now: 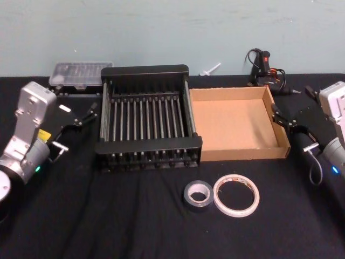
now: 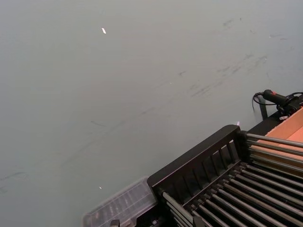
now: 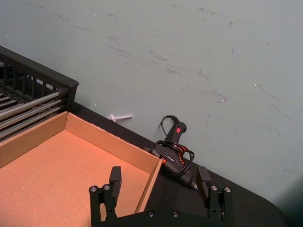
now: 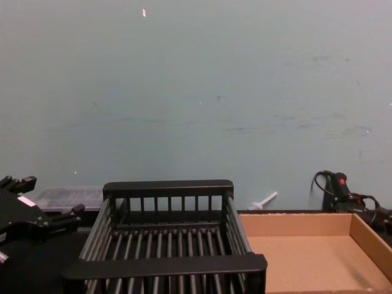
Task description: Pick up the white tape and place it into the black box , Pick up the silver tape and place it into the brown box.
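— Both grippers, where are they?

— Left gripper (image 1: 85,115) hangs spread just left of the black box (image 1: 148,147); right gripper (image 1: 284,116) hangs spread at the brown box's (image 1: 240,152) right wall. Neither holds anything.

— And the tapes?

— Near the bench's front edge, lying flat, touching or nearly so: silver tape (image 1: 197,195) left, white tape (image 1: 236,195) right, both in front of the brown box.

— How will they handle?

— I judge both light and stiff. The white roll is thin and probably slick, so I'd pinch across its band, one finger inside the ring. The silver one is thicker; same grip through its core.
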Robot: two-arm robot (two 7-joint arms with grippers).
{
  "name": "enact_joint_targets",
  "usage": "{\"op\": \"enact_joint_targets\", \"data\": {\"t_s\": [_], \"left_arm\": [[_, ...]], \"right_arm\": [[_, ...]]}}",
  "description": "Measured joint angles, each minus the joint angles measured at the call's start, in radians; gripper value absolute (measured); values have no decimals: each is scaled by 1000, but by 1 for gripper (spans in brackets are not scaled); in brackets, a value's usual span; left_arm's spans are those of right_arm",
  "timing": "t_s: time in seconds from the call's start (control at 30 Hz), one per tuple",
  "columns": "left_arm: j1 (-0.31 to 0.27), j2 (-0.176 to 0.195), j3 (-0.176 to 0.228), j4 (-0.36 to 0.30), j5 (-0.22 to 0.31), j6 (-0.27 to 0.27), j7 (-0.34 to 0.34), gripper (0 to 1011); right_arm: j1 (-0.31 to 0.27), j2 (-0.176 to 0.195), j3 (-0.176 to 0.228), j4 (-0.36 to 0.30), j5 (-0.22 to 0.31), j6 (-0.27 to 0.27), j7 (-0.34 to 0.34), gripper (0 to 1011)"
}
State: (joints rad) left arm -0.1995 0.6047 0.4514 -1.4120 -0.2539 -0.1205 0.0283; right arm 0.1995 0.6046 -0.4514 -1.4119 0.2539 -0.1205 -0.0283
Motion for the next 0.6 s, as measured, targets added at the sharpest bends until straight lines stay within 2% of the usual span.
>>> {"op": "enact_joint_targets", "data": {"t_s": [0.37, 0.6], "left_arm": [[0, 0, 0, 0, 0, 0, 0, 1001], [0, 0, 0, 0, 0, 0, 0, 1001]], "right_arm": [[0, 0, 0, 0, 0, 0, 0, 1002], [-13, -10, 26, -7, 5, 0, 31, 1002]]}}
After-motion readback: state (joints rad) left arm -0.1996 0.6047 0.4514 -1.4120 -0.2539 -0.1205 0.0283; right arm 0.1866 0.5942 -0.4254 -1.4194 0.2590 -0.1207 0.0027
